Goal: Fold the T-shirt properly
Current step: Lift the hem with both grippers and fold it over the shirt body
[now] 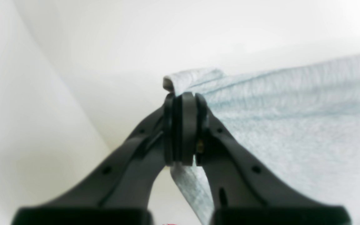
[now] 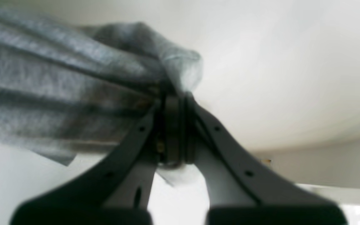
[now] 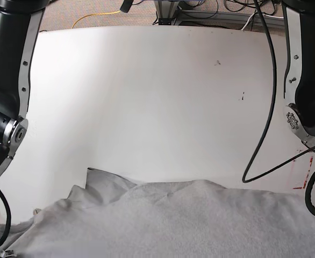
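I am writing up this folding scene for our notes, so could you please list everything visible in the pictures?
T-shirt: one, heather grey, spread over the near part of the table, an edge pinched by each gripper.
Table: one, white, filling most of the base view, with a few small dark specks.
Cables: several, mostly black plus one yellow, on the floor past the far edge; one black loop hangs at the base view's right.
Left gripper: one, black, shut on a T-shirt edge.
Right gripper: one, black, shut on bunched T-shirt cloth.
Arms: two, black and silver, at either side of the base view.
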You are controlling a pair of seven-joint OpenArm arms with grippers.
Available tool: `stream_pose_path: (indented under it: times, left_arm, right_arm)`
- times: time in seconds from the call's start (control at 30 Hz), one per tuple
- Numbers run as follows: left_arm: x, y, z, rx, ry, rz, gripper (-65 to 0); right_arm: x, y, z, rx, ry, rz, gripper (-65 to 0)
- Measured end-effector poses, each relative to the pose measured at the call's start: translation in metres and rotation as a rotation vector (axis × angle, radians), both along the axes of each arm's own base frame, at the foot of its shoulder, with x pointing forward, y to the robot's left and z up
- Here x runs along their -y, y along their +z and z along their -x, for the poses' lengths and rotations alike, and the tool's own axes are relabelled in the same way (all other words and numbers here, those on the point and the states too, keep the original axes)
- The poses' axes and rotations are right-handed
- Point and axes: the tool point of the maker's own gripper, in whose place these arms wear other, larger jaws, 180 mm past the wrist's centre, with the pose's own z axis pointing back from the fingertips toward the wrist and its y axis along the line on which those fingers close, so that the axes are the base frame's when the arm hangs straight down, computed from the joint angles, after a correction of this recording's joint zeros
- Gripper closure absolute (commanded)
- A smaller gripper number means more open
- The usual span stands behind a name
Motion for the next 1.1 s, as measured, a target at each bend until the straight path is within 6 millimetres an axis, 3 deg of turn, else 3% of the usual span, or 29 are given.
stream_pose_path:
  times: [0.1, 0.17, 0.23, 0.4, 0.6, 0.83, 1.1]
  left_arm:
    - [0.007, -0.029, -0.005, -0.058, -0.043, 0.007, 0.0]
    - [0.007, -0.06, -0.007, -0.137, -0.041, 0.009, 0.0]
    - [0.009, -0.093, -0.005, -0.205, -0.048, 0.014, 0.0]
    - [0.008, -0.168, 0.011, -0.344, -0.061, 0.044, 0.0]
    - [-0.004, -0.253, 0.042, -0.524, -0.048, 0.114, 0.0]
    - [-0.01, -0.325, 0.088, -0.686, -0.058, 0.203, 0.0]
    - [-0.017, -0.381, 0.14, -0.849, -0.039, 0.249, 0.0]
  right_arm:
    - [0.002, -0.011, 0.006, 0.002, -0.007, 0.029, 0.0]
    - [0.006, -0.025, 0.013, -0.002, -0.018, 0.055, 0.0]
    - [0.011, -0.056, 0.022, -0.059, -0.047, 0.089, 0.0]
    - [-0.002, -0.137, 0.049, -0.164, -0.023, 0.092, 0.0]
    - [-0.006, -0.205, 0.083, -0.254, -0.038, 0.041, 0.0]
    - [-0.011, -0.284, 0.131, -0.406, -0.066, -0.033, 0.0]
    - [-0.009, -0.325, 0.177, -0.495, -0.092, -0.044, 0.0]
